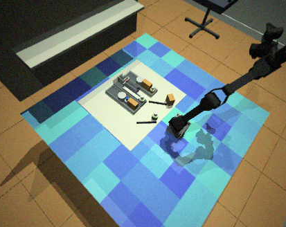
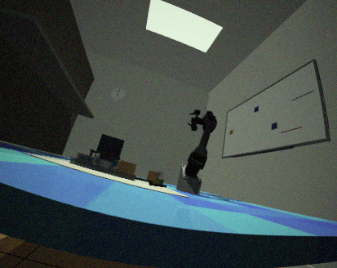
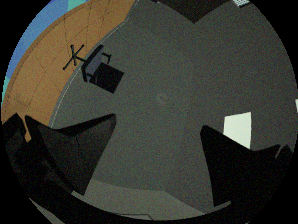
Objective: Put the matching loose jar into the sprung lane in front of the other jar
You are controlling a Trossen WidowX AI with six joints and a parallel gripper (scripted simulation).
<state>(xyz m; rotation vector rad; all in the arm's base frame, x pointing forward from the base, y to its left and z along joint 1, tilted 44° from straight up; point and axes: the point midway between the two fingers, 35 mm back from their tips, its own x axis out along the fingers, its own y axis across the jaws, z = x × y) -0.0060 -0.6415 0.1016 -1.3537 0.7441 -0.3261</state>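
A blue and teal patchwork worktop (image 1: 123, 162) (image 2: 153, 204) fills much of the view from above, with brown floor tiles (image 1: 12, 166) around it. The loose small round jar with a pale green top (image 1: 154, 116) (image 2: 161, 178) stands on a cream mat (image 1: 130, 138) (image 2: 175, 191), near a thin black bar (image 1: 146, 122). That looks like the one I want. An orange box (image 1: 170, 99) (image 2: 153, 176) stands near it, so I must steer my fingers around that.

Farther off are the long grey trays (image 1: 116, 97) (image 2: 100, 167). A small pale green jar (image 1: 141, 99) is at the near end of one, and another (image 1: 152, 89) is at the near end of the other. I can't tell which is in the sprung lane, so I should check that first.

My black gripper (image 1: 259, 38) (image 2: 190, 118) (image 3: 160, 124) is up high, well apart from the jar. Its fingers are wide open, with nothing in them.

My next job is to reach the loose jar. I'd come down slowly, keep it between both fingers and squeeze softly so it won't tip. Later, I'd push straight and low, then let go gently so the pusher can't snap.
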